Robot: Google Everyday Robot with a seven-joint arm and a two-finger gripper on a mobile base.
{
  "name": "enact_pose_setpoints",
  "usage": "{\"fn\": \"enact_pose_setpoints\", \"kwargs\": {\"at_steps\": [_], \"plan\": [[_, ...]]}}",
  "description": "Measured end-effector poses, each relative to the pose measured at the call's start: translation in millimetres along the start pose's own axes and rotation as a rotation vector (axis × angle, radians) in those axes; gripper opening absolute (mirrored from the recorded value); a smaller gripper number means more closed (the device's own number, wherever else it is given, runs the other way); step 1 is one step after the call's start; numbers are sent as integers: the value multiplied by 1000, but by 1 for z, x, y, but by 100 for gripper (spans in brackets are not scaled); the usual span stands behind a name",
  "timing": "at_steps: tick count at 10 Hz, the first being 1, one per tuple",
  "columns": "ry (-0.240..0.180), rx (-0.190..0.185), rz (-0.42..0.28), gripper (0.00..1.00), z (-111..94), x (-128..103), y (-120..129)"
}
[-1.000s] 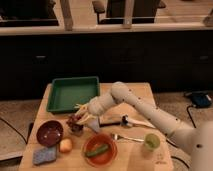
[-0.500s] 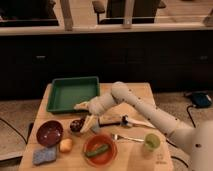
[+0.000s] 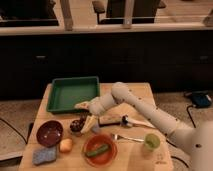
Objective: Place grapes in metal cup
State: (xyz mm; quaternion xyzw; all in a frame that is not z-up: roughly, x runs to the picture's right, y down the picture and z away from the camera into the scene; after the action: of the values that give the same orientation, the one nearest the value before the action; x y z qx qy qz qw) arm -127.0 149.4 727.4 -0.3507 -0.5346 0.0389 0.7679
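Note:
The metal cup is a small dark cup on the wooden table, just right of the maroon bowl. A dark purplish lump, the grapes, sits at its top, apparently inside it. My gripper is just right of and slightly above the cup, with its pale fingers spread apart and nothing between them. The white arm reaches in from the right.
A green tray lies at the back left. A maroon bowl, a blue sponge and a pale orange fruit are front left. An orange plate holds a green vegetable. A fork and a clear greenish cup are right.
My gripper was over the cup a second ago. It has drawn back to the right and its fingers have spread. The grapes stay at the cup.

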Motion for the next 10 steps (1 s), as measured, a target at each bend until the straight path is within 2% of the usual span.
{"fn": "enact_pose_setpoints", "kwargs": {"at_steps": [2,10], "plan": [[24,1,0,80,0,-1,0],[25,0,0,80,1,-1,0]]}}
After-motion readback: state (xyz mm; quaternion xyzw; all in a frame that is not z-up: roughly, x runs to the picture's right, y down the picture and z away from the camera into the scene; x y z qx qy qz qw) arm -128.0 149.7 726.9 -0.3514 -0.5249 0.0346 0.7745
